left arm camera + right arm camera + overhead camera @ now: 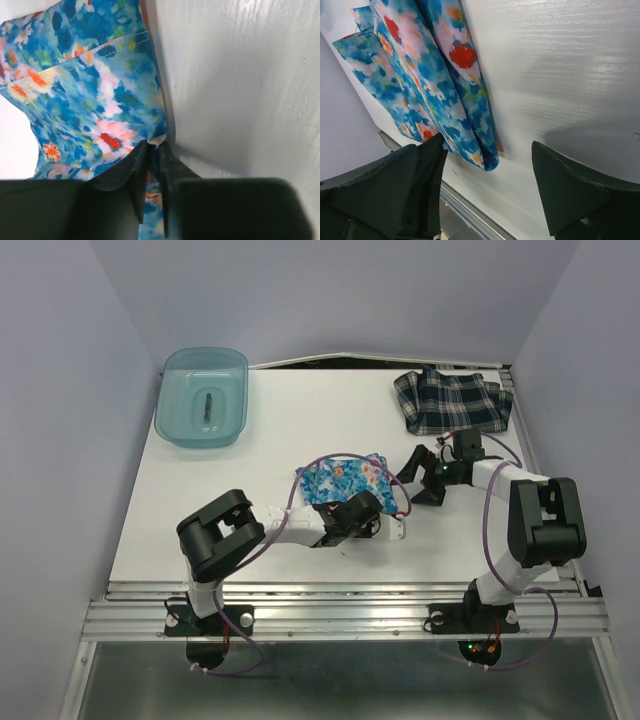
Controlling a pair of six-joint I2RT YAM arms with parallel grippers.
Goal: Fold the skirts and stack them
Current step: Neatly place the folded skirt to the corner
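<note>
The bright blue flowered skirt (340, 480) lies bunched at the middle of the table (300, 440). My left gripper (372, 510) sits at its near right edge. In the left wrist view the jaws (155, 146) are pinched shut on a fold of the flowered skirt (90, 90). My right gripper (413, 480) is just right of that skirt, open wide. In the right wrist view a corner of the flowered skirt (470, 130) hangs between its spread fingers (425, 170), and neither one grips it. The navy-and-white plaid skirt (450, 400) lies crumpled at the back right.
A translucent teal plastic bin (202, 395) stands at the back left with a small dark object inside. Grey walls close in the table on the left, back and right. A metal rail (340, 605) runs along the near edge.
</note>
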